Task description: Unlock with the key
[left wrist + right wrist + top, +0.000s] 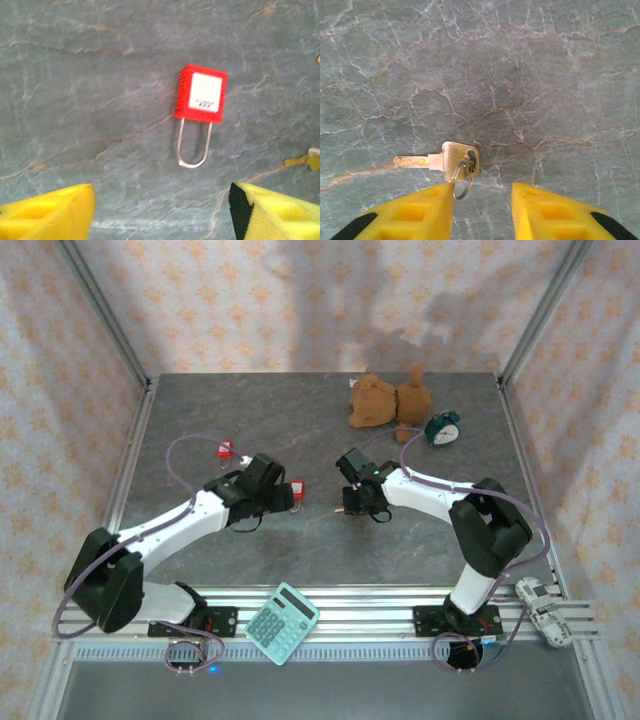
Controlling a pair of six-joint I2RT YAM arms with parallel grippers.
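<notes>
- Red padlock (200,95): flat on table (300,410), shackle (192,150) end toward left gripper; both legs seated, so judged locked.
- Left gripper (162,195): just short of padlock's shackle, jaws spread wide, nothing held; likely poised to steady the body.
- Key (437,161): flat, near padlock's right side, blade pointing back toward it.
- Right gripper (482,187): on key's far side from padlock, jaws partly apart, empty; key ring (462,182) at one fingertip, pick-up apparently intended.

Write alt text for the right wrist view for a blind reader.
A brass key with a small ring lies flat on a grey marbled table, blade pointing left. The yellow right gripper is open at the bottom edge, with the key ahead of the finger on the picture's left.
</notes>
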